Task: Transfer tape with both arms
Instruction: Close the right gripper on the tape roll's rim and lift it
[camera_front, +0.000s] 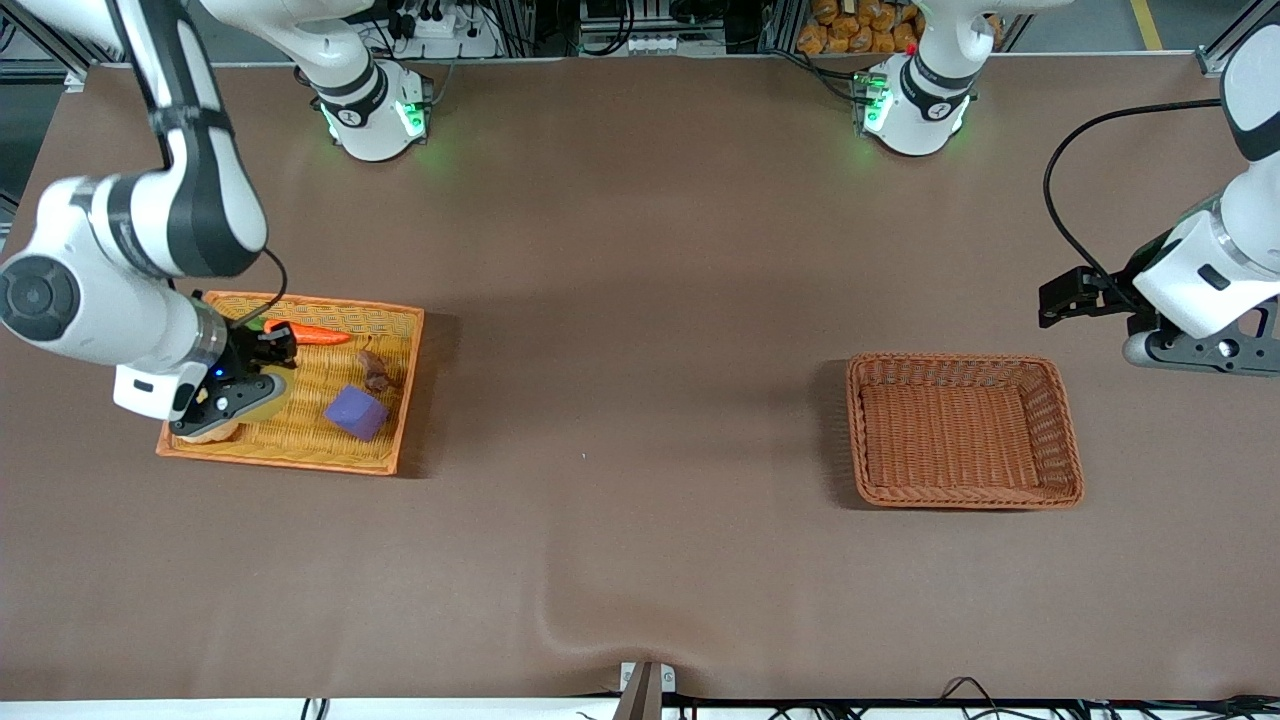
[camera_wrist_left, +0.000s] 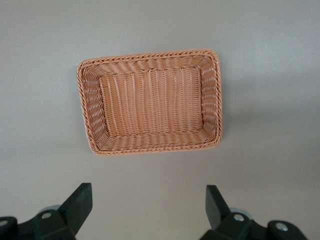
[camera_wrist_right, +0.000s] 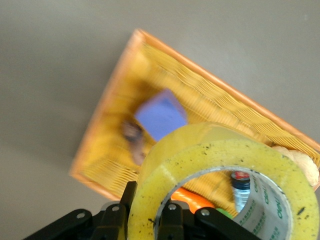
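The right gripper (camera_front: 232, 392) hung over the yellow tray (camera_front: 400, 390), its fingers (camera_wrist_right: 171, 220) pinching the wall of the tape (camera_wrist_right: 225, 185), which was lifted clear, to one side of the purple cube (camera_front: 356, 412). The left gripper (camera_wrist_left: 150, 207) waited spread wide beside the brown basket (camera_wrist_left: 85, 107).

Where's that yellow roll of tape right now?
The tape is held in the right gripper, over the yellow tray at the right arm's end of the table, to one side of the purple cube.
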